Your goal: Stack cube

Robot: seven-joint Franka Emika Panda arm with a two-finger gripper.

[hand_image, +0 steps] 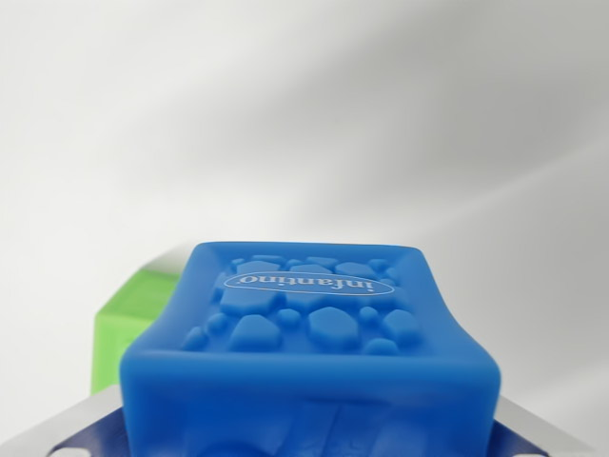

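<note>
The soft blue rubber cube (309, 367) is a bright, even blue; its top face carries raised pebble shapes in the same blue and a white-outlined oval with white lettering. The green block (128, 319) behind it is lime. The white surface (285, 114) is plain, with grey shading.

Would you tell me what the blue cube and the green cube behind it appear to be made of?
Blue cube: probably soft rubber or silicone, matte-satin; rounded edges, moulded raised pebbles and a printed oval logo suggest it. Green cube: likely the same soft material, judging by its smooth, rounded corner, though too little shows to be sure.
</note>
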